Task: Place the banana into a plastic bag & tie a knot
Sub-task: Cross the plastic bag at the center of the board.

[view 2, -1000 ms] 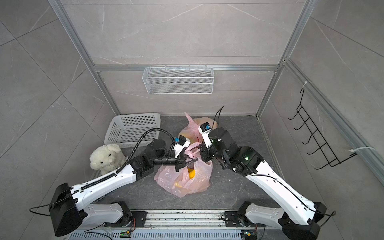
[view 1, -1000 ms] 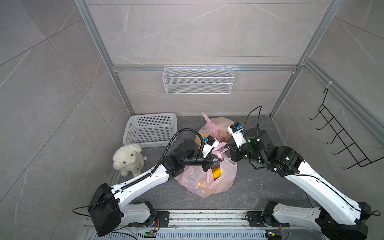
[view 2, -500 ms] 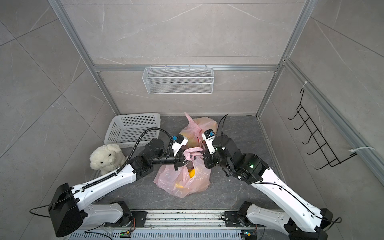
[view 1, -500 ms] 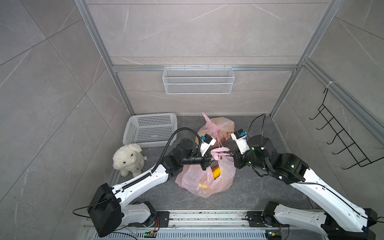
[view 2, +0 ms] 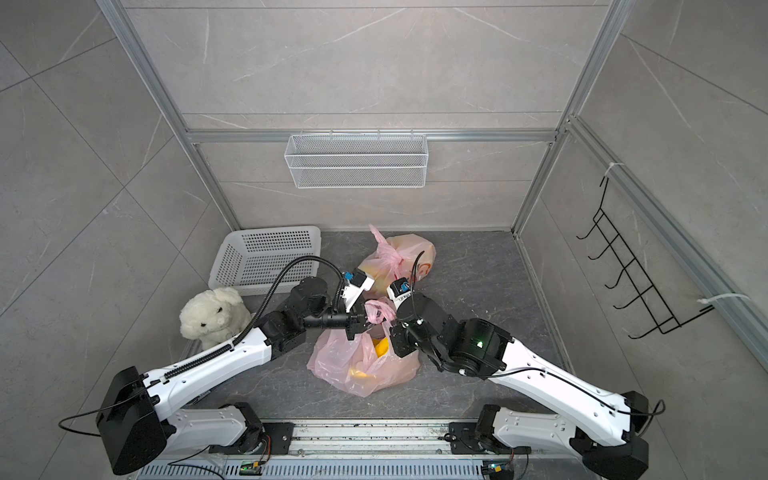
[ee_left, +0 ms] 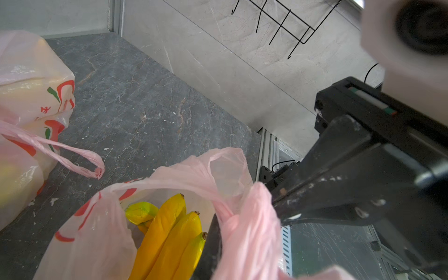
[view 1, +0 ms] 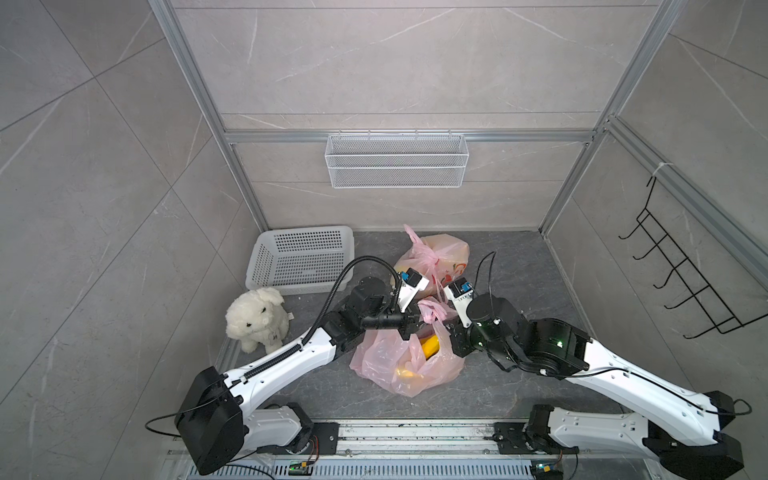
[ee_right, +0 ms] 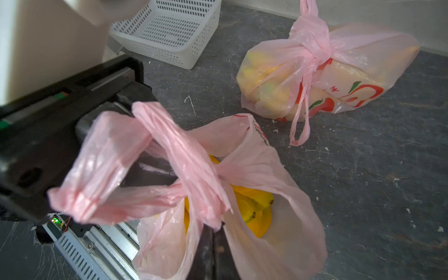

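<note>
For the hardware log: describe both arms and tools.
Both arms: white shells, black joints. Left arm carries a black corrugated cable hose; right arm shows a green light and a thin black cable. Left tool and right tool are black.

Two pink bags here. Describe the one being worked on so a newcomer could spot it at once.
On the dark floor, start from the white crate at the back and come forward to where the left arm and right arm meet. The front bag lies there. Unlike the knotted bag behind it, its mouth gapes and yellow bananas show inside.
</note>
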Controlling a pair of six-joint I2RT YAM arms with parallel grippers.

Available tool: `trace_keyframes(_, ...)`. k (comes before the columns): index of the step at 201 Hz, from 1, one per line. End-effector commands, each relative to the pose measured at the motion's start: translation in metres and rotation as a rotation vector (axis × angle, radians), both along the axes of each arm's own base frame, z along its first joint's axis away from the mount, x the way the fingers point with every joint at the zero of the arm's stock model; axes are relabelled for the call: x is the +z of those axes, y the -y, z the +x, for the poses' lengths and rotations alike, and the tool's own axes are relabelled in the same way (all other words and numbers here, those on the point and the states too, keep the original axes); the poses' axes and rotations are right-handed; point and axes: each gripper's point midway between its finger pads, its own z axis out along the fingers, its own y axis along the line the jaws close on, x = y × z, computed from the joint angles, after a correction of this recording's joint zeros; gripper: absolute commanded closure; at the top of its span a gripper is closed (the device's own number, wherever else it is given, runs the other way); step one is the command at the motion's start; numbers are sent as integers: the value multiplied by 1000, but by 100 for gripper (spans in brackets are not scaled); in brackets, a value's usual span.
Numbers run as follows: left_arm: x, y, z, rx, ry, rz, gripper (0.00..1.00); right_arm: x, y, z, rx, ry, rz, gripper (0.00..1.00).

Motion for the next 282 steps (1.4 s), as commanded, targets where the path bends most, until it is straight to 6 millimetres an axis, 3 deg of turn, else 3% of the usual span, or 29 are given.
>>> trace_keyframes(1,25,-10,23,103,63,-56,100,-34,3,-14,-16,-124,-41,100)
trace_keyframes(37,24,-10,16,72,66,-58,96,-44,-14,-13,-17,-160,26,100)
trace_keyframes(87,23,-12,-8,-45,69,-68,87,-28,-2,12,-118,-52,-7,100)
trace_keyframes(121,17,-17,-18,-70,67,-54,81,-24,-3,16,-120,-33,-9,100)
trace_keyframes(202,23,-17,-13,-38,53,-79,77,-31,-3,13,-95,-40,-22,100)
trace_keyframes(239,29,-20,-1,39,57,-99,74,-32,-14,4,-35,-41,0,100)
trace_keyframes(282,26,-16,-3,14,24,-105,74,-30,-22,-2,-6,-46,54,100)
